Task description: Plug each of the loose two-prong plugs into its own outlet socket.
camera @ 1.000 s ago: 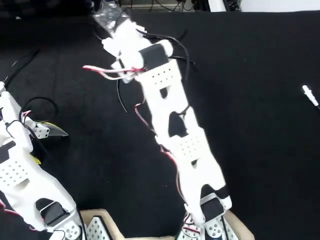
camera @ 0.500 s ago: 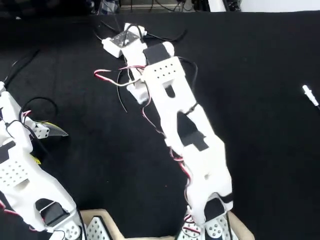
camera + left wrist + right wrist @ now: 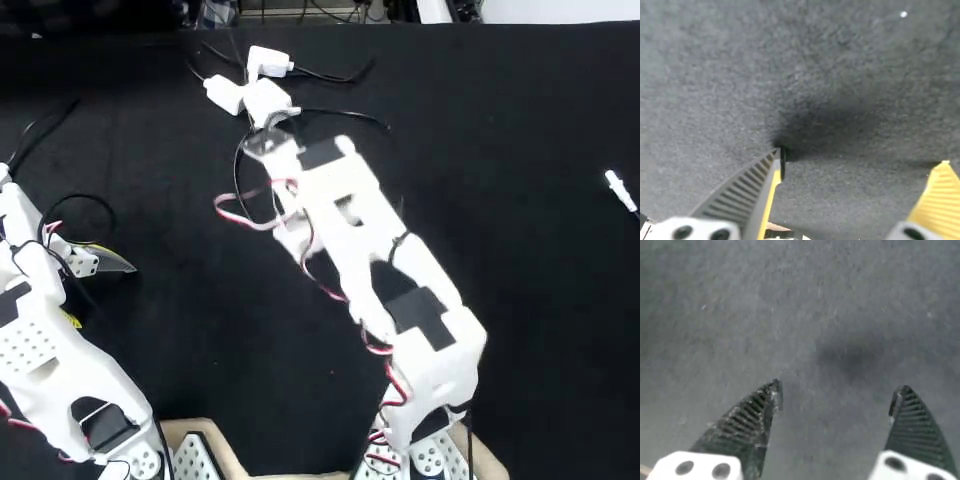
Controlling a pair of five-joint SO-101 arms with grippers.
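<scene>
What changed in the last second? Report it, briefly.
The right arm drew back toward its base, carrying its open right gripper off the cluster of white plastic plugs on black cords, now uncovered; whether it released one is unclear. The left arm and the small white piece at the table's edge stayed put.

You have a plain black table [image 3: 520, 200], white plugs [image 3: 266, 62], a left hand [image 3: 860, 157] ribbed grey edged in yellow, and a right hand [image 3: 838, 387] ribbed black.
</scene>
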